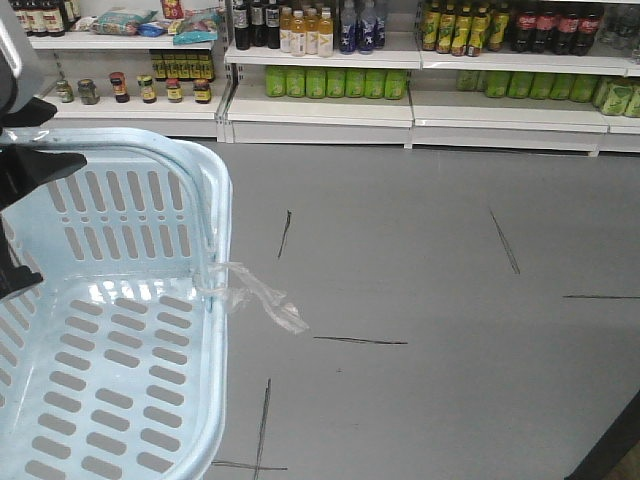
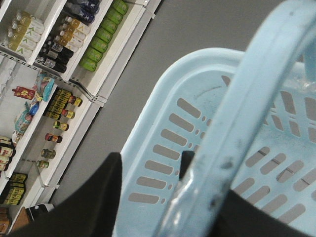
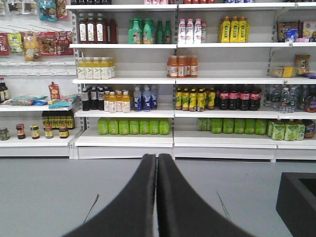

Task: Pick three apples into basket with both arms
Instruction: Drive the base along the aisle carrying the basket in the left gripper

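A pale blue rectangular plastic basket (image 1: 150, 148) fills the near left of the front view, cut off by the left and lower edges. Its walls and bottom are pierced with rows of rounded slots, the rim is smooth and paler, and a crumpled clear plastic strip (image 1: 255, 295) hangs from the right rim over the grey floor (image 1: 450, 250). The basket's mouth faces up. Its long axis appears to run from near to far, the far short wall turned toward the white shelves of bottles and jars (image 1: 320, 100). A black arm part (image 1: 35, 170) sits against the far left rim.

In the left wrist view the basket (image 2: 163, 118) lies close below, and its curved pale blue handle (image 2: 247, 98) passes between the black fingers of the left tool (image 2: 187, 197), which is clamped on it. The right tool (image 3: 157, 163) points at the shelves, its two black fingers (image 3: 143, 197) pressed together with nothing between them.
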You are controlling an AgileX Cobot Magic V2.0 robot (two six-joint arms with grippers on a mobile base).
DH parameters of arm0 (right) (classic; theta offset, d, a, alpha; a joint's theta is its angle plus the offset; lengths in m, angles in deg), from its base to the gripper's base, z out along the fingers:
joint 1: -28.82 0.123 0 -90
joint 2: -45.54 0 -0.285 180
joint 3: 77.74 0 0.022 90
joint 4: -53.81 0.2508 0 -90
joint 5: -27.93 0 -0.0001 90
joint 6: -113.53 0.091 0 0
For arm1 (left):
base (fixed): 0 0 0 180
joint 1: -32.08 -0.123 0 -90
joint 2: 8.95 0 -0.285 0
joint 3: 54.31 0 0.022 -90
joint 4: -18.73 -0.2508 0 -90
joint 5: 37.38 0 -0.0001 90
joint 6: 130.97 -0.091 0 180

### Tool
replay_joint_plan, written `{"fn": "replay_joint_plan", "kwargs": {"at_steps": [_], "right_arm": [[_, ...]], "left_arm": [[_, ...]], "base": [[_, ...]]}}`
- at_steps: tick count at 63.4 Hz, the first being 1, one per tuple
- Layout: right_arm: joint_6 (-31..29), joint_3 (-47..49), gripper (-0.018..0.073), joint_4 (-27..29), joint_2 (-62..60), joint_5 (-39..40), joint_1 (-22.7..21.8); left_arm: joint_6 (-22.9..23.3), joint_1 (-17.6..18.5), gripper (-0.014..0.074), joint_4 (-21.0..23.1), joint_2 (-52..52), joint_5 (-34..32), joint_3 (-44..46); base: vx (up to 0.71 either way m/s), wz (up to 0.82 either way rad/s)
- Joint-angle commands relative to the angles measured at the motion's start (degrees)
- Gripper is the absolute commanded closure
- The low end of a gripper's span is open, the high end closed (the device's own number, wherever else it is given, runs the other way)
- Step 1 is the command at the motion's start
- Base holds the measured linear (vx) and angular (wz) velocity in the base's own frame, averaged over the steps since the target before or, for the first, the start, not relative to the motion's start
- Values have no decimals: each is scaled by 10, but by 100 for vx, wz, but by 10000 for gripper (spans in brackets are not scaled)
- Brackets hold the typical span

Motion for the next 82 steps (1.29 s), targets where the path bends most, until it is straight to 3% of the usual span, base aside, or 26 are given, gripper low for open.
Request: {"fn": "replay_joint_plan", "kwargs": {"at_steps": [1,82], "right_arm": [[-3,-9,568,-3,-6,43,-3],[-3,-9,568,-3,-6,43,-3]], "left_arm": [[8,3,603,-13,8,-41,19],[8,3,603,-12,8,-41,19]], "base": [[12,-15],[3,-14]]}}
